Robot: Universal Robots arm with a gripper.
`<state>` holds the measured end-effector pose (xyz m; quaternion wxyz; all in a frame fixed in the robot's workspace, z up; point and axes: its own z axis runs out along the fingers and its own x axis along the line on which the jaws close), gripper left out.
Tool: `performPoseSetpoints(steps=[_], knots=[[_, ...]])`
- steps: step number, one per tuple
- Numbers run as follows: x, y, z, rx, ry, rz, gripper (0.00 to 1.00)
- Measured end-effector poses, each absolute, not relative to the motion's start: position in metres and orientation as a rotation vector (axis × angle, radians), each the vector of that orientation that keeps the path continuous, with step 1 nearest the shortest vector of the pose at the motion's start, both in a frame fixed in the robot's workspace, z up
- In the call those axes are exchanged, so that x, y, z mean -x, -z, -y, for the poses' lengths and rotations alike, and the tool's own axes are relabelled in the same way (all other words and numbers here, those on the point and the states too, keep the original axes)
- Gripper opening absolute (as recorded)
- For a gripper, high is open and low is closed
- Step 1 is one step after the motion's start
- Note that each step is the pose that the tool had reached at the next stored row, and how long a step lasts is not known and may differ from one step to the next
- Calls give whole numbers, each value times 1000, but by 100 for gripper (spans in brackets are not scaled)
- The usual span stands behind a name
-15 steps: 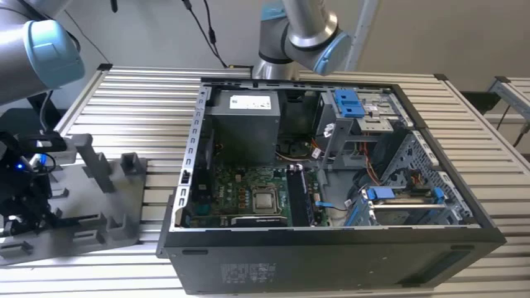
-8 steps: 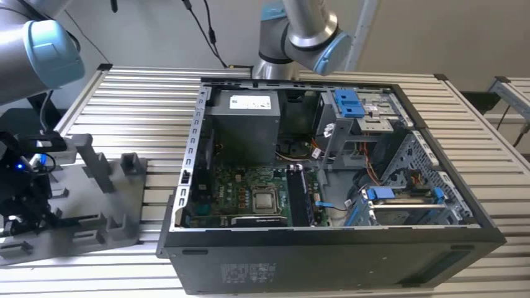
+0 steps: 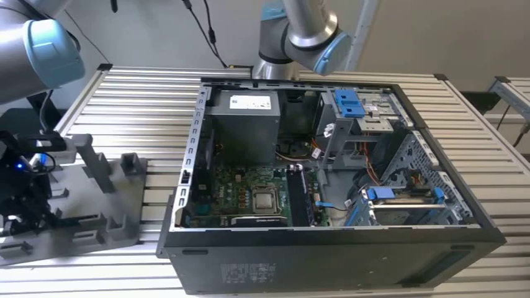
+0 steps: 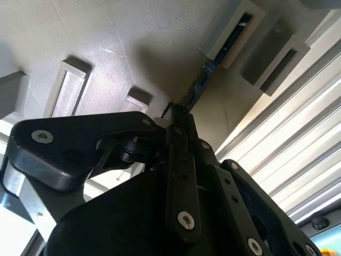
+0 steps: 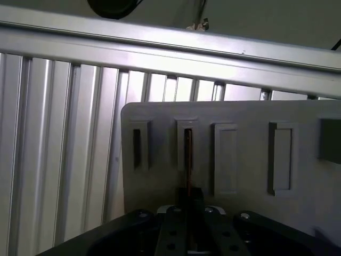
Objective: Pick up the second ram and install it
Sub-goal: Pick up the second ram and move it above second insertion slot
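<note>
- The black gripper [image 3: 27, 189] hangs low over a grey holder tray [image 3: 103, 214] at the exterior view's left, with the arm's grey, blue-capped joint [image 3: 46, 56] above it
- In both wrist views the gripper [image 4: 176, 120] [image 5: 189, 198] has its fingers drawn narrow, closed on the near end of the second ram [image 4: 201, 82] [image 5: 187, 152], seen edge-on as a thin dark strip
- The far end of the stick sits in one of the tray's raised rectangular slots; in the first wrist view it is the second slot in a row of four on the tray [image 5: 245, 160], and the slots either side hold nothing
- In the second wrist view the stick runs from the fingertips to a grey-rimmed slot on the tray [image 4: 133, 48], with a twin slot just beside it
- The tray lies on a table of metal slats [image 3: 141, 93]
- An open computer case [image 3: 331, 257] lies on the same table at the exterior view's right of the tray, well apart from the gripper, its green circuit board [image 3: 240, 186] showing
</note>
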<state>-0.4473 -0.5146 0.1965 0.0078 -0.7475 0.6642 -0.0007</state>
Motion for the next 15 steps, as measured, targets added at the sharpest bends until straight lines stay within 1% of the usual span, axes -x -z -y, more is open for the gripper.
performPoseSetpoints(steps=[15], knots=[[447,-261,514,2338,0,-2078,14]])
